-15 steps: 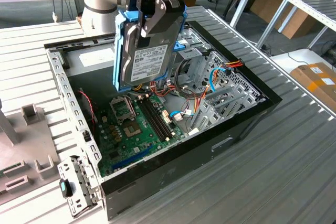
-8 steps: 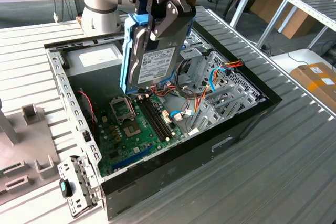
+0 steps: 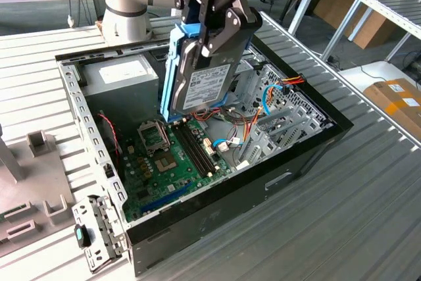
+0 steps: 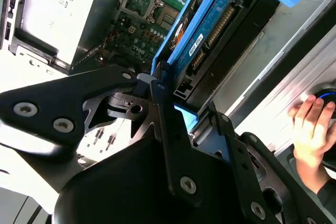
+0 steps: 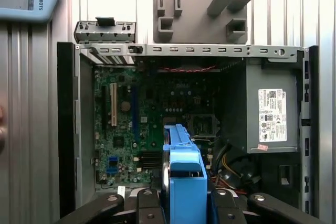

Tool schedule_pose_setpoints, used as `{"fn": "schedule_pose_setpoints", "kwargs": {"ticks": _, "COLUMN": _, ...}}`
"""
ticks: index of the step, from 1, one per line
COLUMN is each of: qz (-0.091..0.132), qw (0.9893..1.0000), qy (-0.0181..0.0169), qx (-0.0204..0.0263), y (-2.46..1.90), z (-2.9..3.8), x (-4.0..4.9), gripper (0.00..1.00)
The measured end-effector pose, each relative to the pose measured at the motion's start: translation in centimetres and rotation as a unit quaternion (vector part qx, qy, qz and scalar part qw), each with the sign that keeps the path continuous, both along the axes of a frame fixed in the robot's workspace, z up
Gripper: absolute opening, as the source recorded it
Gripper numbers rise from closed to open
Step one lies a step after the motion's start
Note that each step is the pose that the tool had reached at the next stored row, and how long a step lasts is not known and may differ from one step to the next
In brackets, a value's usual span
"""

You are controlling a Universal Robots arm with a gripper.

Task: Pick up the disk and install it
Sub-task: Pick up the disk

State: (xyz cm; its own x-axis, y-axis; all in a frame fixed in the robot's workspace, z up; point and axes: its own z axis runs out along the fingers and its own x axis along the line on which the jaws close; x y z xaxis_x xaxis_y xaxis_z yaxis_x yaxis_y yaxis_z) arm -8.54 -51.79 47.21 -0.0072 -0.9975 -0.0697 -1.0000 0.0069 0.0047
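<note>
The disk [image 3: 204,87] is a silver-grey hard drive with a white printed label and a blue plastic bracket along its edges. It hangs upright above the open computer case [image 3: 309,156], over the motherboard [image 3: 171,162]. My gripper [image 3: 209,39] is shut on its upper end, one black finger on each side. In the second wrist view the disk [image 4: 210,30] runs away from the gripper [image 4: 181,103], showing its connector edge. The first wrist view shows the blue bracket [image 5: 184,177] between the fingers [image 5: 142,203].
Inside the case are a grey power-supply box [image 3: 122,74], a metal drive cage [image 3: 276,116] and loose cables. A grey fixture [image 3: 39,182] and a loose metal bracket [image 3: 99,228] lie on the exterior view's left. A person's hand [image 4: 312,124] rests beside the case.
</note>
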Motion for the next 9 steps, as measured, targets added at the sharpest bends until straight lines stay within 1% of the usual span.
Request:
{"fn": "schedule_pose_setpoints", "kwargs": {"ticks": 2, "qz": 0.000, "qw": 1.0000, "qy": 0.0000, "qx": 0.0000, "y": -0.19, "z": -0.03, "x": 0.17, "gripper": 0.37}}
{"fn": "schedule_pose_setpoints", "kwargs": {"ticks": 5, "qz": 0.000, "qw": 1.0000, "qy": 0.0000, "qx": 0.0000, "y": -0.61, "z": -0.08, "x": 0.56, "gripper": 0.37}}
{"fn": "schedule_pose_setpoints", "kwargs": {"ticks": 9, "qz": 0.000, "qw": 1.0000, "qy": 0.0000, "qx": 0.0000, "y": -0.96, "z": -0.14, "x": 0.91, "gripper": 0.37}}
